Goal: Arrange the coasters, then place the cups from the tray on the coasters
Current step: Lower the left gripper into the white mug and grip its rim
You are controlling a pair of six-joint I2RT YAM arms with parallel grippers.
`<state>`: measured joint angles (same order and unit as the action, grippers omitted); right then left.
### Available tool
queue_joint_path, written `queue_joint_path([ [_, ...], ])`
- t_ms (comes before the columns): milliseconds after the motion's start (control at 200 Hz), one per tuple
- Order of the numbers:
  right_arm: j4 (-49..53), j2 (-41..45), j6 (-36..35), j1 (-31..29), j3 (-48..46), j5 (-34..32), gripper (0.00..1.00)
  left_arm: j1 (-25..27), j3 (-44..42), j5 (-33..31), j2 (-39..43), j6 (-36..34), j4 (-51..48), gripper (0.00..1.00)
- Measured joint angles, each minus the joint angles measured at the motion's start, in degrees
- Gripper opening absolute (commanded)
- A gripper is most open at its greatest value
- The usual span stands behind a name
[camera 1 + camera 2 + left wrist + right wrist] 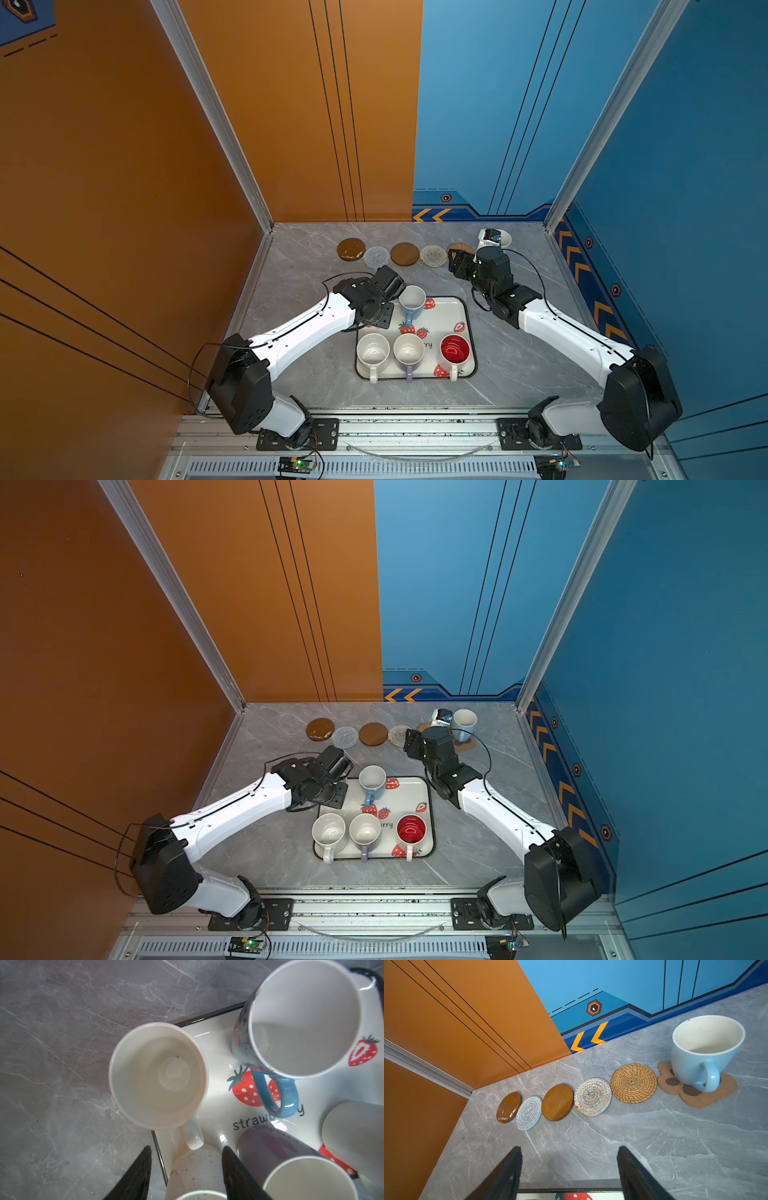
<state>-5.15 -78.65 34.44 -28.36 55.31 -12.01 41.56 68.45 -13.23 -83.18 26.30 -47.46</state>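
Left gripper (pixel 187 1172), jaws apart, empty, hovers by plain white ceramic mug (pixel 158 1076) at cream strawberry-print tray's (pixel 216 1043) 10 o'clock; closing may clip speckled white mug (pixel 195 1167). Right gripper (pixel 569 1167): wide, empty.

The left arm (pixel 307 328) is reaching from the near left toward the middle, its wrist bending over and the left pincer (pixel 187 1148) pointing downward, jaws standing apart. The right arm (pixel 561 332) is stretching toward the far right, the right pincer (pixel 569 1148) hanging with jaws spread wide.
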Motion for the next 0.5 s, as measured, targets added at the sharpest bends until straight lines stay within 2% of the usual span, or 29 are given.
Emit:
queue_joint_path([
  [245,-0.02,-0.02,0.13,0.0,0.0,0.24,0.71,0.46,-1.22,0.28,1.68,0.59,0.02,0.56],
  [501,-0.02,-0.02,0.13,0.09,0.0,0.48,0.71,0.61,-2.78,0.48,-0.44,1.66,-0.04,0.57],
])
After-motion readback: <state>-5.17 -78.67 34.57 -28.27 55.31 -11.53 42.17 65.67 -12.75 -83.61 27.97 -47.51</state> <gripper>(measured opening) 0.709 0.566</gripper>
